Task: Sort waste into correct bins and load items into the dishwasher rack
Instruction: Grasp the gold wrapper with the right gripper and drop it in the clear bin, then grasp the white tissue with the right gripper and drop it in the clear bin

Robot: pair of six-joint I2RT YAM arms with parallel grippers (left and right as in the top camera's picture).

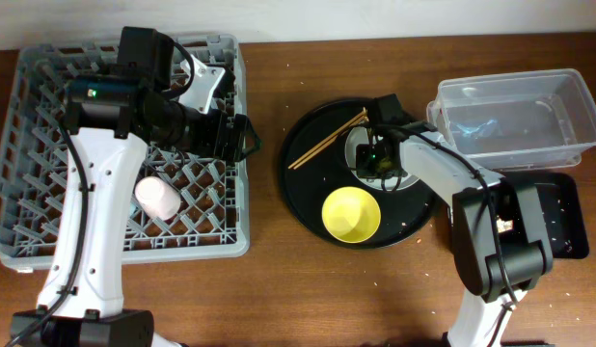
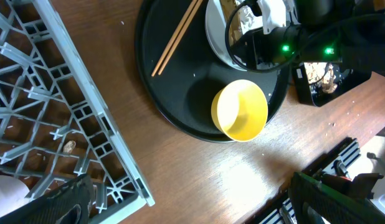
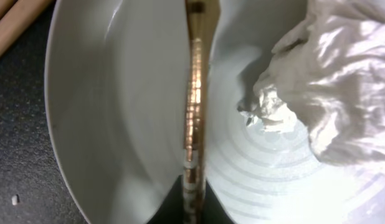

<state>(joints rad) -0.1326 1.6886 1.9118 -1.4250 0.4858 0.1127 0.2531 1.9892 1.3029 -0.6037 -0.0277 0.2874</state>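
— "Starting big: where was the dishwasher rack [image 1: 182,246]?"

— "Left of the round black tray [image 1: 308,193], pink cup [image 1: 156,196] inside. The left gripper [image 1: 242,137] hung at its tray-side rim, jaws wide and empty."

— "And on the tray?"

— "The plate [image 3: 118,112], yellow bowl [image 1: 351,214] and chopsticks [image 1: 327,141]. The right gripper [image 1: 375,162] was over the plate, jaws pinched on the gold wrapper [image 3: 194,106], white tissue [image 3: 329,81] just beside."

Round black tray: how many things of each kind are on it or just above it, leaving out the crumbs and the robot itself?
chopsticks: 2
plate: 1
yellow bowl: 1
tissue, lying on the plate: 1
gold wrapper, standing on edge over the plate: 1
Total: 6
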